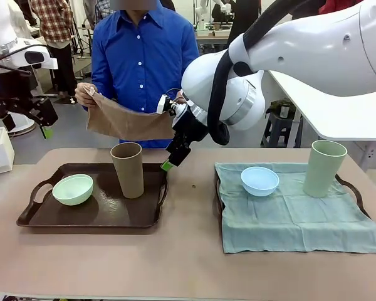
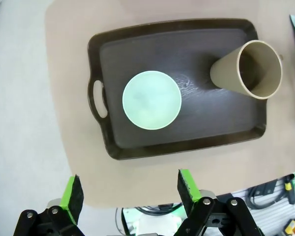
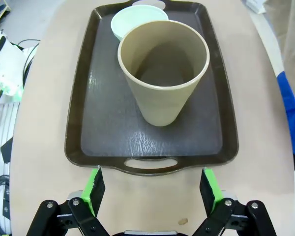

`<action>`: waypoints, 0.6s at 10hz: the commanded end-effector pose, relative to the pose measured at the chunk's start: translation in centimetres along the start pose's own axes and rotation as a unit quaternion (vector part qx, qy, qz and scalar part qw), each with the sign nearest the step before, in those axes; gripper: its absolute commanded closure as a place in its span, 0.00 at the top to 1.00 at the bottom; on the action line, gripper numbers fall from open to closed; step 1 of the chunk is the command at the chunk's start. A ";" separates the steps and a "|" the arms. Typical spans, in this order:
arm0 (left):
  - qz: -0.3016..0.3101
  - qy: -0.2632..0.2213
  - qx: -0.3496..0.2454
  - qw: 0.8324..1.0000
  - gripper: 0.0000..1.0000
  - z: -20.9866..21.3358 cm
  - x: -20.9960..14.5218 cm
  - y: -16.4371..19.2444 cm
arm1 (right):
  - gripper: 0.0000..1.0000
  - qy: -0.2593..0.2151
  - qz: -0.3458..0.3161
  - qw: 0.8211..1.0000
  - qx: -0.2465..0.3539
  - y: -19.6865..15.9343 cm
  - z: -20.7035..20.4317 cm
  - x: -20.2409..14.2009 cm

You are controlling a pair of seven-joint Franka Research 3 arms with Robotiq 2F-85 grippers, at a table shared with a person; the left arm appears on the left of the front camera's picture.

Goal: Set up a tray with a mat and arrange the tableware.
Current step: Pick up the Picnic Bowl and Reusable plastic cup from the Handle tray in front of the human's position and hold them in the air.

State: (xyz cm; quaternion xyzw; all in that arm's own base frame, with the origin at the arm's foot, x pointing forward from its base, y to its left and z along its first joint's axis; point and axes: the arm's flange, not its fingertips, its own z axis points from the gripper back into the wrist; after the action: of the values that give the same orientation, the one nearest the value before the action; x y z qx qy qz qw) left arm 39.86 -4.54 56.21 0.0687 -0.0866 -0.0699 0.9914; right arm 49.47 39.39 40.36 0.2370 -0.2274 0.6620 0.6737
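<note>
Tableware is split between two trays. Mint green bowl (image 1: 73, 189) and brown tumbler (image 1: 128, 169) stand on the bare dark tray (image 1: 88, 224) at picture left, the bowl near its left handle and the tumbler upright toward its right end. Light blue bowl (image 1: 260, 180) and pale green tumbler (image 1: 324, 168) stand on a green mat (image 1: 294, 222) draped over the second tray (image 1: 358, 194). The person at the far side holds up a brown cloth (image 1: 128, 123). Right gripper (image 3: 152, 184) hovers just off the dark tray's right handle, fingers wide, empty. Left gripper (image 2: 129, 189) hangs high at the far left, fingers wide, empty.
</note>
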 end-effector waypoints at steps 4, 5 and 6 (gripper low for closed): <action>0.002 -0.009 -0.038 0.999 1.00 -4.4 1.6 3.6 | 1.00 -0.071 0.103 0.992 0.027 -3.0 -2.6 -1.7; -0.008 -0.009 -0.057 0.998 1.00 -5.7 1.4 4.0 | 1.00 -0.080 0.102 0.991 0.017 -3.4 -2.9 -2.0; -0.016 -0.001 -0.063 0.998 1.00 -7.2 1.5 4.2 | 1.00 -0.088 0.097 0.991 0.017 -3.8 -3.5 -2.1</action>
State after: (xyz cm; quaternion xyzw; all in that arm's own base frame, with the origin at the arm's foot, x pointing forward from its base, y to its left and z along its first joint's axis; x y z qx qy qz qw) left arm 43.06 0.29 51.12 0.0280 -0.0826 -0.0723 0.9936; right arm 53.21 40.01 36.88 0.2671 -0.2775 0.7112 0.5881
